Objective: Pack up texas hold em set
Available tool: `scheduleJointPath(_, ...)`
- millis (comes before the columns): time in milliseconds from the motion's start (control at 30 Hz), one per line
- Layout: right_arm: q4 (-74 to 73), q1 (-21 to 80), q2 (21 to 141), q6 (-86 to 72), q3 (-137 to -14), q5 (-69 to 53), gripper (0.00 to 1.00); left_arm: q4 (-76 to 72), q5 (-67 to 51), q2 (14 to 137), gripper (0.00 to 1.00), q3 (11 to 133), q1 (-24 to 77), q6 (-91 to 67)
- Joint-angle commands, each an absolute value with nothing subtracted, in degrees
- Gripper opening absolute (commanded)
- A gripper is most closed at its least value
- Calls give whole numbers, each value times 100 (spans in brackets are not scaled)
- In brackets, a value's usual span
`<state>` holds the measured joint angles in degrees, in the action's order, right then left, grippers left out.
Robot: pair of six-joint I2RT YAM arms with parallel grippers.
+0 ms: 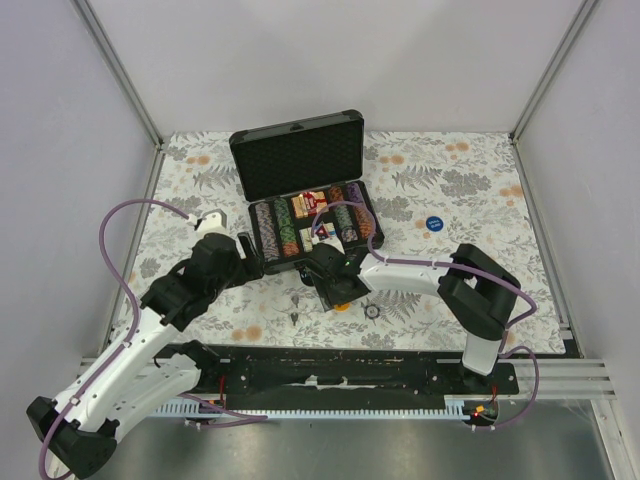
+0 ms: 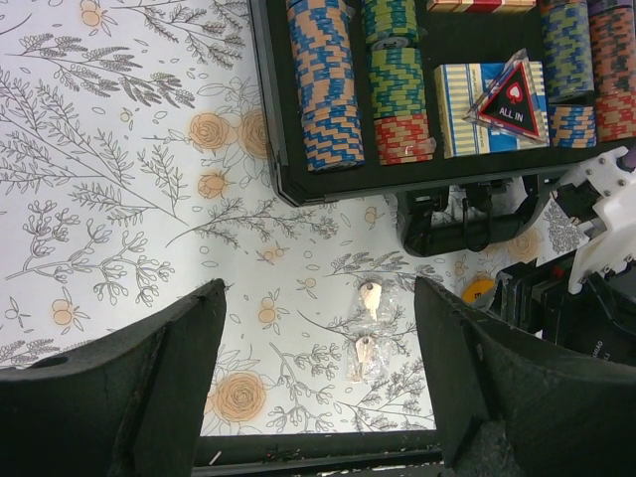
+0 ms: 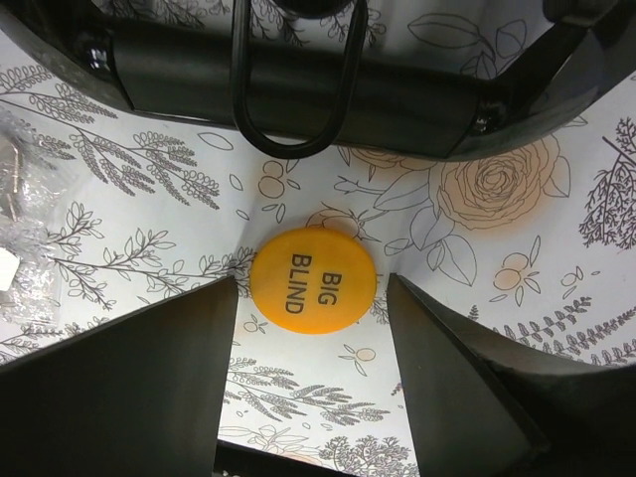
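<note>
Squarely centred, the yellow BIG BLIND button (image 3: 313, 278) lies flat on the cloth (image 3: 149, 229) between the jaws of the right gripper (image 3: 311, 290), which stand open on either side and hold nothing. Just beyond the fingertips is the handle (image 3: 298, 94) of the open case (image 1: 300, 165). The disc is thin, so the tips should reach the cloth before closing, catch the rim evenly, then lift clear of the handle. The left gripper (image 2: 318, 288) hangs wide open and empty by the case's front left corner

Matt yellow plastic button (image 3: 312, 279), glossy striped chips (image 2: 326, 84), crinkly clear plastic bag (image 2: 366, 328), dimpled foam lining (image 1: 295, 160).
</note>
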<state>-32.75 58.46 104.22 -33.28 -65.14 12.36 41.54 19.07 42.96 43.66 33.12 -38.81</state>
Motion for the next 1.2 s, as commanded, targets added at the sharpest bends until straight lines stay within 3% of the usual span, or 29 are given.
scheduleJointPath(0, -3217, 5862, 10863, -3287, -6390, 1266, 67, 4017, 1872, 4245, 82, 4316, 3287, -4061)
scheduleJointPath(367, -3296, 5845, 10820, -3419, -6407, 1318, 56, 4017, 1793, 4289, 82, 4307, 3287, -4008)
scheduleJointPath(1167, -3893, 5810, 9906, -3235, -7128, 1714, 59, 4087, 1837, 4280, 82, 4456, 3287, -3832)
